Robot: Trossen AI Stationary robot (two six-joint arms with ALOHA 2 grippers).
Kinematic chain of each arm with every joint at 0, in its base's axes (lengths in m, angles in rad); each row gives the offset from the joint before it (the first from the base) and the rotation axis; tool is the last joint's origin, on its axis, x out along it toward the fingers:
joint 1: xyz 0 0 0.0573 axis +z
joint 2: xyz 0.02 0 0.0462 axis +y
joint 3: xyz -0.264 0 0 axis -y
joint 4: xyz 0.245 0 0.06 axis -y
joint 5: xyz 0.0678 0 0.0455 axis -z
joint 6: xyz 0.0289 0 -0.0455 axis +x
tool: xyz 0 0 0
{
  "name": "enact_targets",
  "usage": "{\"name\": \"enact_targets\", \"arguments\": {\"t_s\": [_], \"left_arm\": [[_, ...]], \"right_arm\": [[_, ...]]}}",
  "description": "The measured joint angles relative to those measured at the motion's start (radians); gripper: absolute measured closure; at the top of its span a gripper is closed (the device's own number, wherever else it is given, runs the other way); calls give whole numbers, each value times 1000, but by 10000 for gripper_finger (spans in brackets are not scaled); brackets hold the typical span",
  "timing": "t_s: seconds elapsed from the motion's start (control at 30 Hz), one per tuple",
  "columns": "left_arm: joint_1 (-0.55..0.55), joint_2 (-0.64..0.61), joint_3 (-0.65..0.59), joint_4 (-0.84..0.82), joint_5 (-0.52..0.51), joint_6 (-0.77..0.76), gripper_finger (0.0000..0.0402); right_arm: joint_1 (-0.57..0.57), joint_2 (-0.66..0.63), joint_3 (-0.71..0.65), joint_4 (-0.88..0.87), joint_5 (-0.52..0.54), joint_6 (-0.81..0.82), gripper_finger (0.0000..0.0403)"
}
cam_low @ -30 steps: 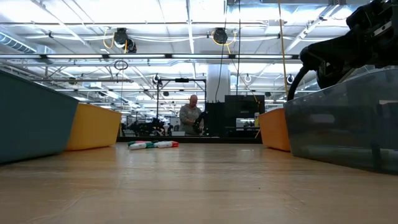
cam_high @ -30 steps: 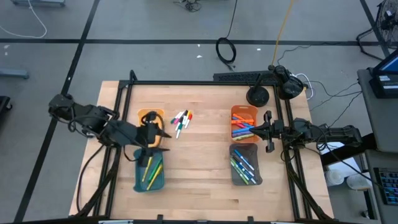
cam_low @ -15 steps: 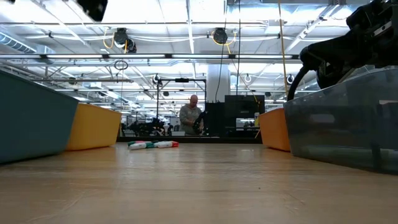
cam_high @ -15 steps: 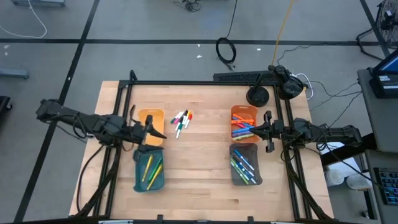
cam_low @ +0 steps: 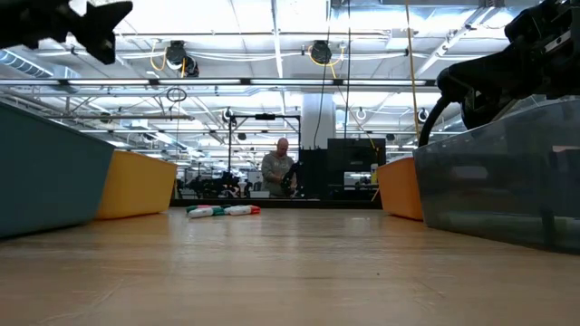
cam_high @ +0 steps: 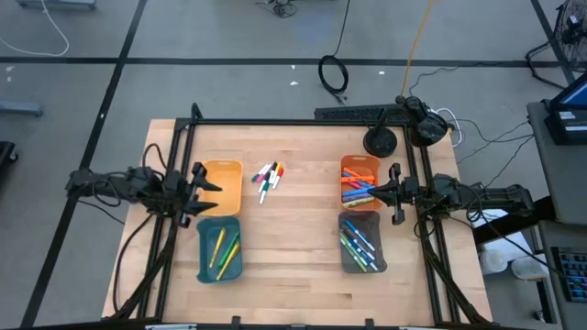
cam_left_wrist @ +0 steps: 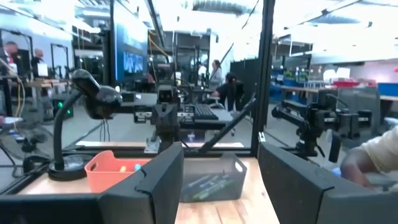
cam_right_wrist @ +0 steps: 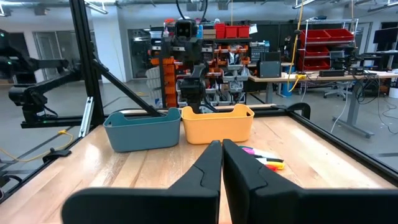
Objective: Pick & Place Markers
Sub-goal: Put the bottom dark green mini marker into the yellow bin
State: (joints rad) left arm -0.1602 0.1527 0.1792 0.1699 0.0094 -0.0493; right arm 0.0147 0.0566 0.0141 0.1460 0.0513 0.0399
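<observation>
A small heap of loose markers (cam_high: 268, 180) lies on the wooden table's far middle, also seen in the low view (cam_low: 223, 210) and right wrist view (cam_right_wrist: 263, 156). More markers lie in the teal tray (cam_high: 220, 249), the orange tray (cam_high: 359, 182) and the grey tray (cam_high: 360, 242). My left gripper (cam_high: 211, 183) stands open and level at the left rim of the yellow tray (cam_high: 226, 183), with nothing between its fingers (cam_left_wrist: 158, 183). My right gripper (cam_high: 378, 191) is shut and level at the table's right, between the orange and grey trays.
A black frame (cam_high: 303, 122) runs around the table's edges. A black lamp sits at the far right corner. Bare wood lies between the two pairs of trays. People show in the room beyond (cam_low: 276, 172).
My left gripper has drawn back from above the teal and yellow trays toward the table's left edge and sunk lower. It has turned and now points level. Its fingers have stayed open. The right arm has kept still.
</observation>
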Motion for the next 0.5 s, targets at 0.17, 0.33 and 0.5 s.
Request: {"name": "enact_targets", "arguments": {"t_s": [0.17,0.33,0.5], "left_arm": [[14,-114,-89,0,1,0,190],[32,-148,-158,12,1,-6,190],[45,-147,-166,-5,-3,-41,190]], "right_arm": [[0,0,0,0,0,0,399],[0,0,0,0,0,0,399],[0,0,0,0,0,0,399]]}}
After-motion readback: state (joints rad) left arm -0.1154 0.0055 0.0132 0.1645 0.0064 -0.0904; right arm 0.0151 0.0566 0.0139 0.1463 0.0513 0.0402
